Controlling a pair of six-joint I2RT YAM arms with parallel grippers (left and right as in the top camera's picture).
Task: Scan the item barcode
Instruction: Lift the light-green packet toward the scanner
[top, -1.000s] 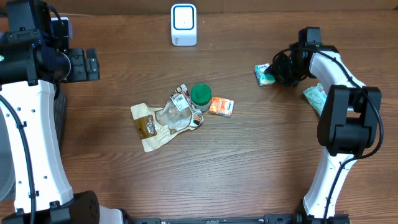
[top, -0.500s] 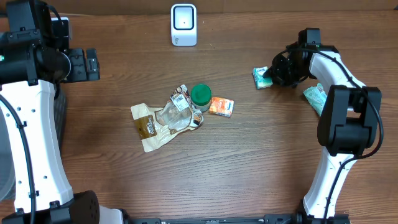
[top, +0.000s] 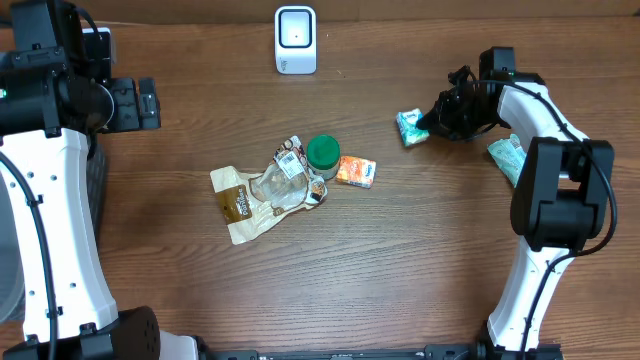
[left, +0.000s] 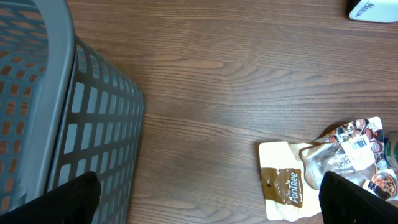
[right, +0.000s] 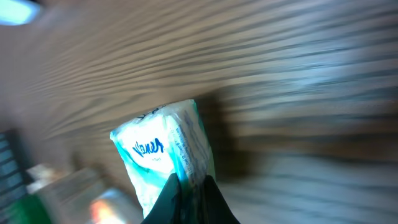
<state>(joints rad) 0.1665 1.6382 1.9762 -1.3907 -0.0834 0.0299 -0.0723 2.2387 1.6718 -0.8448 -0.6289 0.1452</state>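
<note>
The right gripper (right: 189, 191) pinches the tissue pack (right: 163, 154) by one edge; the left gripper (left: 213, 194) stands spread wide, holding nothing.

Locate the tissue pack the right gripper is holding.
Overhead, the tissue pack is right of centre, pinched in the right gripper, below-right of the white scanner and left of a second teal pack.

A grey basket (left: 93, 124) stands well apart from a snack pouch (left: 283, 186).
</note>
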